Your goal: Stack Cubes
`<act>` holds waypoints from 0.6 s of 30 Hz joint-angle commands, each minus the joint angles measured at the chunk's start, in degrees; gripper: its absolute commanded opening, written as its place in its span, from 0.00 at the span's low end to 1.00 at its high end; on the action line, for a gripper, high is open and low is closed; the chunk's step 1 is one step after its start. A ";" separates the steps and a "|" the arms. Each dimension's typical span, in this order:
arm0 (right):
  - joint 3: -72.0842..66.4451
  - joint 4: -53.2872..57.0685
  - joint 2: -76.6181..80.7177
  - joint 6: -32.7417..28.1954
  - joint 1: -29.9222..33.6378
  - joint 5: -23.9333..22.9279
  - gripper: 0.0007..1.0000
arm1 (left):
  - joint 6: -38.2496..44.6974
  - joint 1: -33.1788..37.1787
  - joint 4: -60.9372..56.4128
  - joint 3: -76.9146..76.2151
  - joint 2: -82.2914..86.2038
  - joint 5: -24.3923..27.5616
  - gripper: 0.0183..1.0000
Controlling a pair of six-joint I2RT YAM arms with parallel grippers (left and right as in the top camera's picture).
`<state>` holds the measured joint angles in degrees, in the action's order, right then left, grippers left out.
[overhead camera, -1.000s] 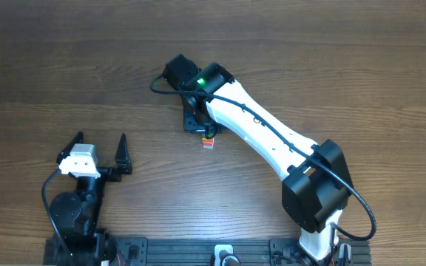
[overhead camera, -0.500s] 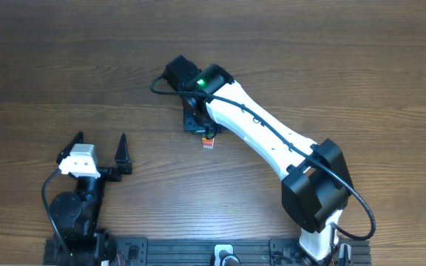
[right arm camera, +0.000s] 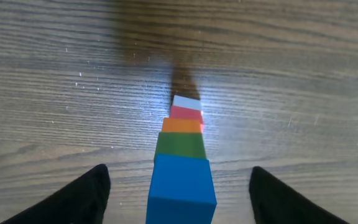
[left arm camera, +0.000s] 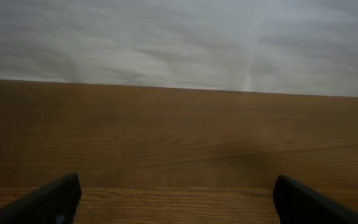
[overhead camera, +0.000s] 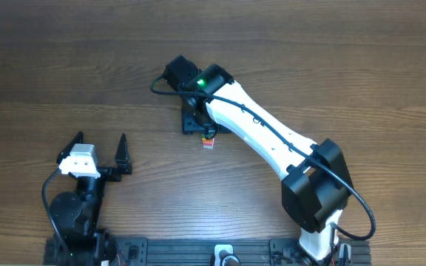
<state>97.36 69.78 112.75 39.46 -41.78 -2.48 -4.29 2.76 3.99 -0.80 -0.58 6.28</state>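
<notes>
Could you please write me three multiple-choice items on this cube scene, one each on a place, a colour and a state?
1. Where does the stack of cubes stand relative to the right gripper?
A. off beyond one finger
B. centred between its fingers
C. behind it, out of its wrist view

2. Which colour is the top cube?
A. red
B. green
C. blue

3. How is the right gripper?
A. open, clear of the stack
B. shut on the top cube
C. shut on nothing

Answers:
1 B: the right wrist view shows the stack midway between the two fingers.
2 C: the blue cube sits on the green cube.
3 A: a gap shows between each finger and the stack.
</notes>
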 commanded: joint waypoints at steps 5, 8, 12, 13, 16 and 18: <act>0.26 -1.68 0.11 -1.70 1.05 -0.68 0.99 | -0.61 0.35 -0.20 0.46 0.42 0.74 1.00; 2.23 -2.97 -0.92 -4.00 2.60 -4.15 0.99 | -0.61 0.35 -0.20 0.46 0.42 0.74 1.00; 6.88 -3.26 -1.68 -8.61 6.49 -8.61 0.99 | -0.59 0.35 -0.20 0.46 0.42 0.74 1.00; 8.70 -2.43 -1.77 -9.97 8.11 -9.86 0.99 | -0.59 0.35 -0.20 0.46 0.42 0.74 1.00; 12.83 1.42 -4.11 -13.29 14.56 -15.06 0.99 | -0.59 0.35 -0.20 0.46 0.42 0.72 1.00; 12.74 1.95 -6.16 -15.80 17.66 -15.89 0.99 | -0.61 0.35 -0.20 0.46 0.42 0.74 1.00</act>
<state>108.05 70.67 111.55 29.23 -29.32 -12.27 -4.32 2.76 3.99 -0.80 -0.58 6.26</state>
